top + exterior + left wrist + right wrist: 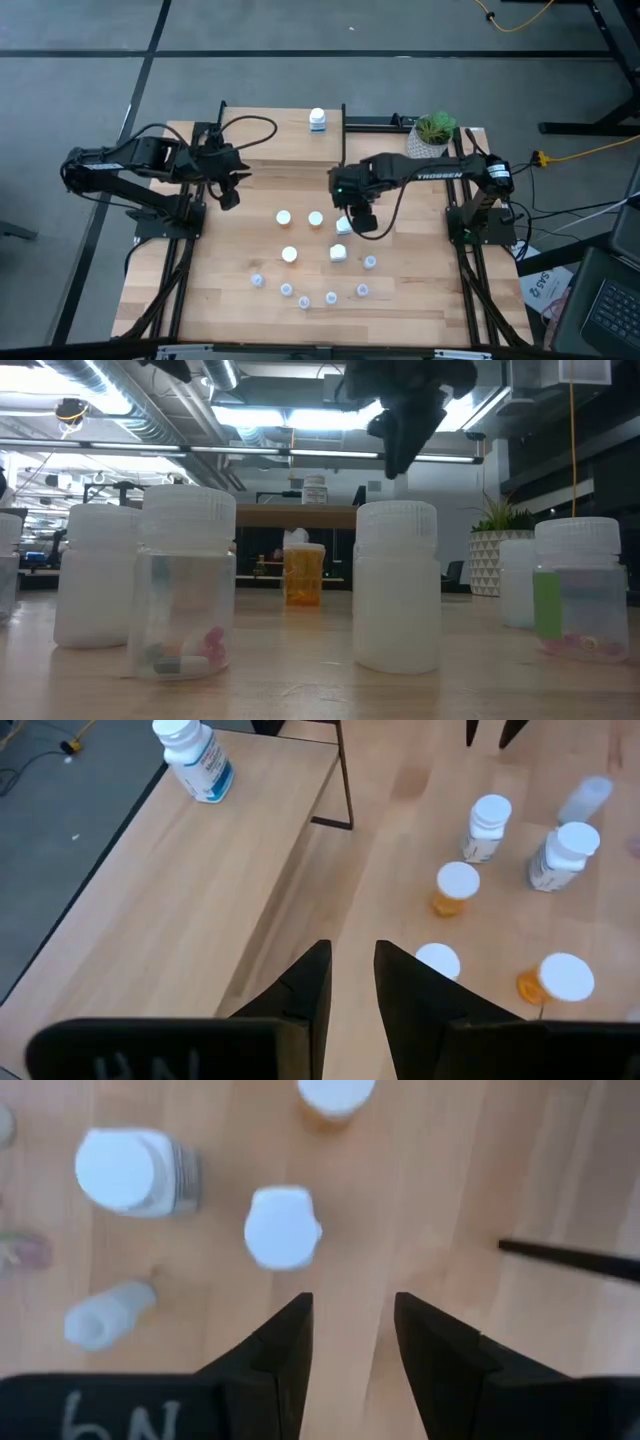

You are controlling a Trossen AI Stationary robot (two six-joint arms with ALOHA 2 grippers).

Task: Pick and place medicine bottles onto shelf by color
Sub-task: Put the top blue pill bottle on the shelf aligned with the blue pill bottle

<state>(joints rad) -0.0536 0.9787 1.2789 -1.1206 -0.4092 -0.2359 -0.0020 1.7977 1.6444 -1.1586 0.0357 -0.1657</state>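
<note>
**On the shelf: one bottle placed, the rest still on the desk**

High view. On the shelf stands a single white bottle with a blue label. All other bottles remain on the desk: three orange bottles with white caps, two blocky white bottles and a loose arc of pale-blue vials nearer the front edge. As a judgement, the task is at an early stage, with one placement done and roughly a dozen left. The left gripper hangs over the desk just off the shelf's left front corner, clear of all bottles. The right gripper hangs over the bottle cluster, just beside one white bottle.

Low view. The shelf bottle shows in the distance on the shelf top. An orange bottle stands on the desk below it. Vials and white bottles fill the foreground. A dark gripper hangs above the bottles and touches none.

Left wrist view. The left gripper has its fingers a narrow gap apart with nothing between them. The shelf bottle lies ahead on the shelf; orange bottles and white bottles lie off to one side.

Right wrist view. The right gripper has its fingers moderately spread and empty. A white cap lies just ahead of the fingertips, not yet between them. A white bottle and a standing vial lie to one side.
</note>
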